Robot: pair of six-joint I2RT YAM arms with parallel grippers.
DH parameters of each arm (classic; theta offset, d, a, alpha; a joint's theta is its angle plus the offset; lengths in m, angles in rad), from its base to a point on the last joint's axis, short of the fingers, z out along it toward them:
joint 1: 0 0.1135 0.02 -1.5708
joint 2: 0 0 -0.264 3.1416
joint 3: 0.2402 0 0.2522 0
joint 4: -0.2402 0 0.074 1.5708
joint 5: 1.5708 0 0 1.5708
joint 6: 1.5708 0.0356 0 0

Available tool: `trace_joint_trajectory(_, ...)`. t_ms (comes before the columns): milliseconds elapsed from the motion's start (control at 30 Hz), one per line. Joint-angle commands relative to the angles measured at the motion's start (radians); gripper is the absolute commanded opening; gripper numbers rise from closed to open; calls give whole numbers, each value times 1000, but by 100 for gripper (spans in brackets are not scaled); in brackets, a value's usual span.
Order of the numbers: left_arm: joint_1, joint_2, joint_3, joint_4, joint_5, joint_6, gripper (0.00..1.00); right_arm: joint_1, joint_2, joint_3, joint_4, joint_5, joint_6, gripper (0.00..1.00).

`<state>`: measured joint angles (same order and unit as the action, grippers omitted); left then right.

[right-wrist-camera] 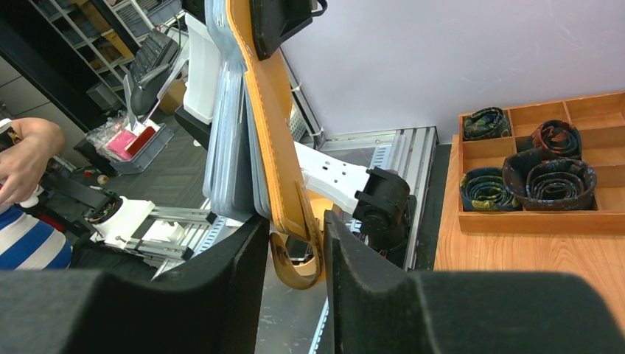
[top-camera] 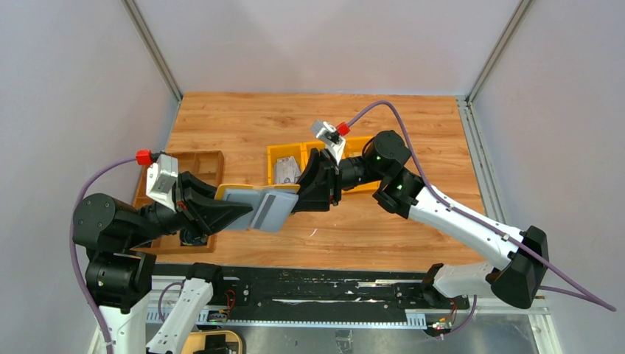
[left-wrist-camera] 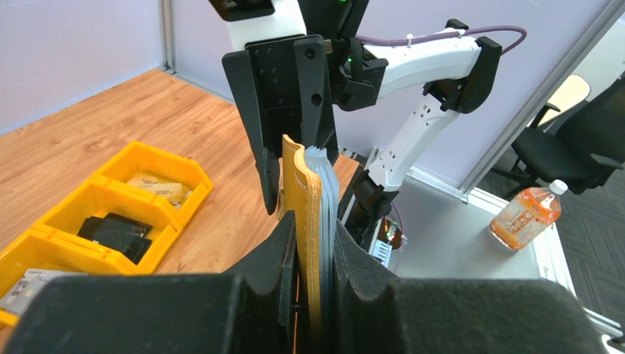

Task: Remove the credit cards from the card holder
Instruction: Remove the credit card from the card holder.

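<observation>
The mustard-yellow card holder (top-camera: 237,191) hangs in the air between both arms, above the table's front middle, with grey cards (top-camera: 271,210) showing in its lining. My left gripper (top-camera: 239,210) is shut on its left end; in the left wrist view (left-wrist-camera: 315,236) the yellow cover (left-wrist-camera: 301,184) and the grey cards are pinched edge-on. My right gripper (top-camera: 301,193) is part open around the right end. In the right wrist view (right-wrist-camera: 293,228) its fingers stand either side of the yellow strap loop (right-wrist-camera: 269,133), while the grey cards (right-wrist-camera: 228,147) lie just left of them.
Yellow bins (top-camera: 284,155) with small items stand behind the grippers, also in the left wrist view (left-wrist-camera: 158,158). A brown compartment tray (top-camera: 199,166) with rolled ties (right-wrist-camera: 549,177) sits at the left. A bottle (left-wrist-camera: 527,214) and a person's hand (right-wrist-camera: 22,155) are off the table.
</observation>
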<state>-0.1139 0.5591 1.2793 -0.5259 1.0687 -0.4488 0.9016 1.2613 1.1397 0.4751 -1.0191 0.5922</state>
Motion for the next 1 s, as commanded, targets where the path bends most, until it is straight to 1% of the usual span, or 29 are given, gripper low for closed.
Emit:
trace_joint_trajectory(0, -6, 0, 34, 13, -18, 10, 0, 27, 4, 45, -17, 14, -19, 39)
trace_joint_trajectory(133, -6, 3, 45, 5, -22, 15, 0, 45, -1, 55, -71, -11, -83, 45)
trace_joint_trajectory(267, -6, 9, 60, 0, -25, 15, 0, 70, -11, 75, -191, -51, -180, 45)
trace_joint_trajectory(333, -6, 13, 66, 1, -24, 12, 0, 75, -19, 73, -203, -74, -195, 41)
trace_joint_trajectory(500, -6, 16, 71, 1, -30, 10, 0, 93, -42, 65, -187, -78, -205, 36)
trace_joint_trajectory(633, -6, 18, 69, 7, -33, 1, 0, 98, -40, 83, -182, -46, -184, 27)
trace_joint_trajectory(833, -6, 16, 66, 8, -33, -1, 0, 99, -35, 105, -177, -4, -152, 24)
trace_joint_trajectory(967, -6, 15, 67, 6, -35, -2, 0, 99, -34, 112, -175, 39, -132, 16)
